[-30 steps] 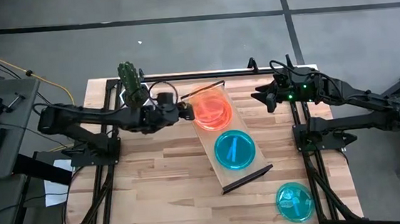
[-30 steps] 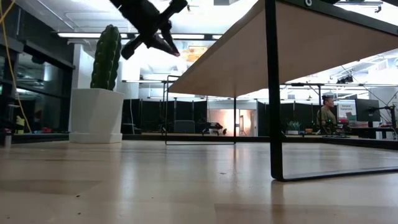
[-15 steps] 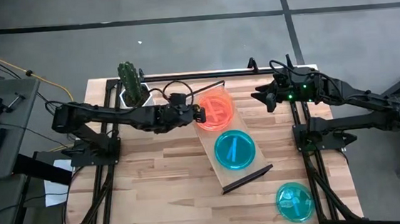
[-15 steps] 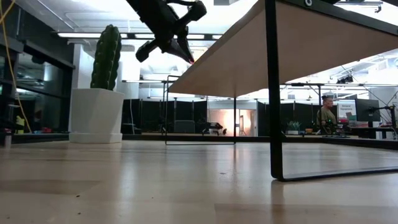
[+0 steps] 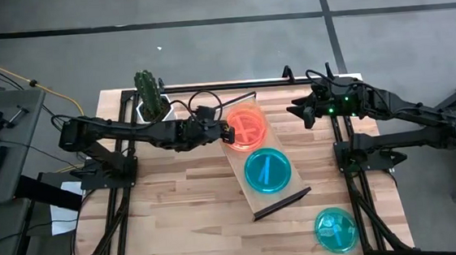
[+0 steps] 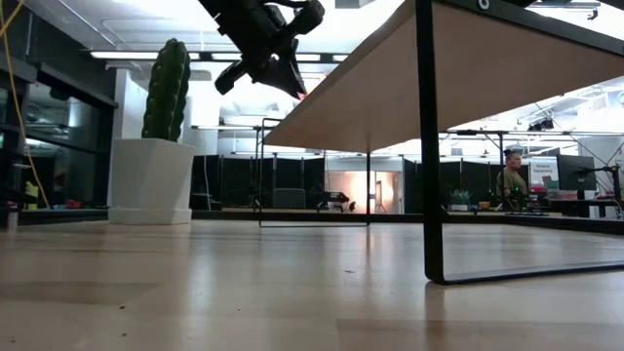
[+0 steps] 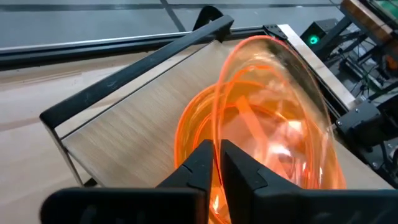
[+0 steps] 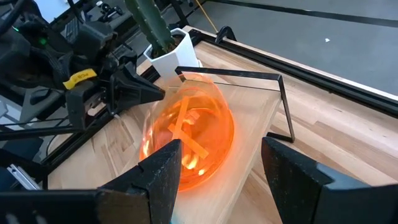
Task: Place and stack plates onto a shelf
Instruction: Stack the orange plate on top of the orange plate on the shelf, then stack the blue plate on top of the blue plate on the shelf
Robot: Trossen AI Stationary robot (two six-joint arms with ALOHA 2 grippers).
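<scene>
My left gripper is over the far end of the shelf, shut on an orange plate. The plate is tilted above the board. A second orange rim shows under it in the left wrist view; I cannot tell whether that is another plate. A teal plate lies flat on the middle of the shelf. Another teal plate lies on the table near the near right corner. My right gripper waits open, off the shelf's far right, facing the orange plate. My left gripper pinches the orange plate's rim between its two fingers, on the plate's left side. The fingers come from the table's left, slanting down. The plate is tilted, its free side sloping down toward the right; whether its low edge touches the board is hidden.
A cactus in a white pot stands at the far left, just behind my left arm. The shelf lies slantwise, with dark rails at both ends. In the low view its underside stands raised on a thin dark frame. Bare tabletop lies left of the shelf.
My left gripper has carried the orange plate toward the table's right, farther over the shelf's far end, staying shut on it. Most of the move came in the first half second; since then it has barely shifted. My right arm kept still.
</scene>
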